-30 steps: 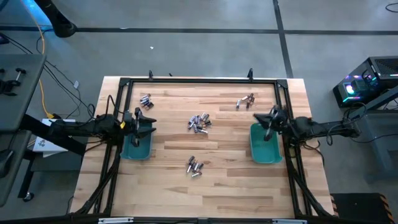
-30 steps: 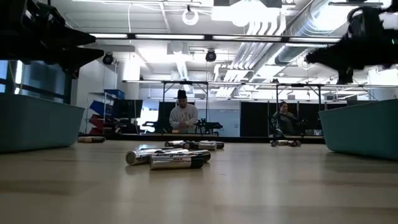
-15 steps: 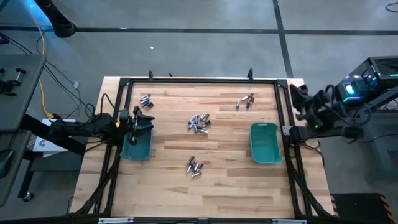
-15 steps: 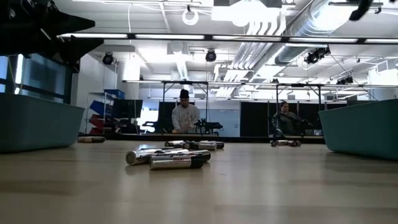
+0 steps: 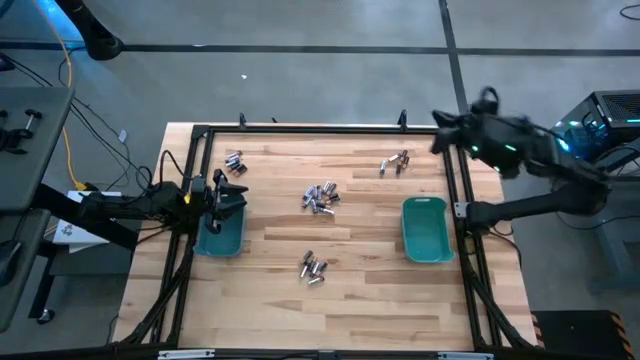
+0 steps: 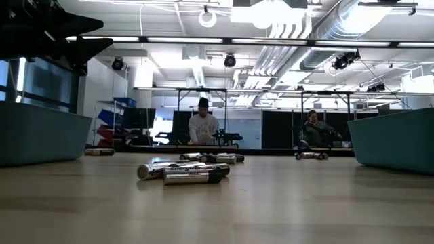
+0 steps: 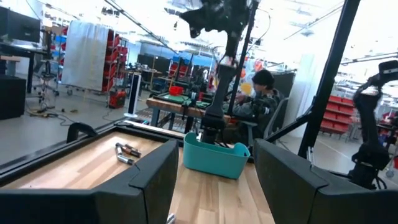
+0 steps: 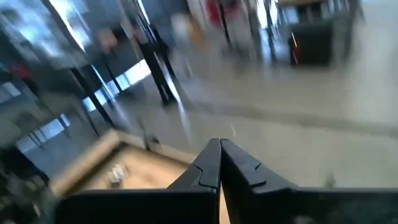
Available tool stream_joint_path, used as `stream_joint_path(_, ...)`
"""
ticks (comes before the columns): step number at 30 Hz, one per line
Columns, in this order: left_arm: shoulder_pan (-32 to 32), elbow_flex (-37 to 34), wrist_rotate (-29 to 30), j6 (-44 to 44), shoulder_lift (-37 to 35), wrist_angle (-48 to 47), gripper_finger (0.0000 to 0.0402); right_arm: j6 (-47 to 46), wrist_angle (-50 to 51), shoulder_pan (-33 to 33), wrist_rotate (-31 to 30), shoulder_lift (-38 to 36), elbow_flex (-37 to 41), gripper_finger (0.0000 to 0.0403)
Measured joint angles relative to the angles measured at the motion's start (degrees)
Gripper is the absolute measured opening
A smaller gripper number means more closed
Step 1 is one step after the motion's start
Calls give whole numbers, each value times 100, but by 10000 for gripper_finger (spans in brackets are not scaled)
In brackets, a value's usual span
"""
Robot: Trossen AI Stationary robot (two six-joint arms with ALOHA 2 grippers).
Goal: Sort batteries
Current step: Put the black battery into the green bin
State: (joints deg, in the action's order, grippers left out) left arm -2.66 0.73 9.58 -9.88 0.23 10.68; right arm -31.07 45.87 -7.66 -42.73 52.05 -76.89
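Note:
The batteries lie in several small heaps on the wooden table: one at the middle (image 5: 320,197), one nearer the front (image 5: 313,267), one far left (image 5: 235,161), one far right (image 5: 397,163). In the low view they lie on their sides (image 6: 184,173). My left gripper (image 5: 232,196) is open and empty above the far end of the left teal bin (image 5: 220,236). My right gripper (image 5: 440,140) is shut and empty, raised high over the table's far right corner; its closed fingers show in the right wrist view (image 8: 219,163).
The right teal bin (image 5: 427,229) stands by the right rail and shows in the left wrist view (image 7: 214,159). A black frame (image 5: 320,130) runs round the table. People sit in the room beyond the far edge (image 6: 203,127).
My right gripper has risen from above the right teal bin, swung out past the table's right edge, and come back high over the far right corner. The batteries and bins have stayed where they were.

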Motion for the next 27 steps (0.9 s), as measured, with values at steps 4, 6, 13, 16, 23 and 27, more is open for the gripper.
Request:
stream_joint_path(4, 0, 0, 0, -1, 0, 0, 202, -683, 1552, -1086, 1509, 1077, -820, 0)
stream_joint_path(6, 0, 0, 0, -1, 0, -2, 202, -754, 1975, -1605, 2225, 1555, -975, 0)
stream_joint_path(13, 0, 0, 0, -1, 0, -4, 202, -449, 2656, -3053, 4060, 2930, -806, 13)
stream_joint_path(16, 0, 0, 1, -1, 0, -4, 202, -75, 2715, -3386, 4409, 3393, -568, 42)
stream_joint_path(23, 0, 0, 149, -56, 0, -5, 202, 257, 2123, -3790, 4726, 4014, 658, 154)
stream_joint_path(27, 0, 0, 169, -97, 0, -5, 202, 117, 1262, -3917, 4777, 4041, 1507, 200)
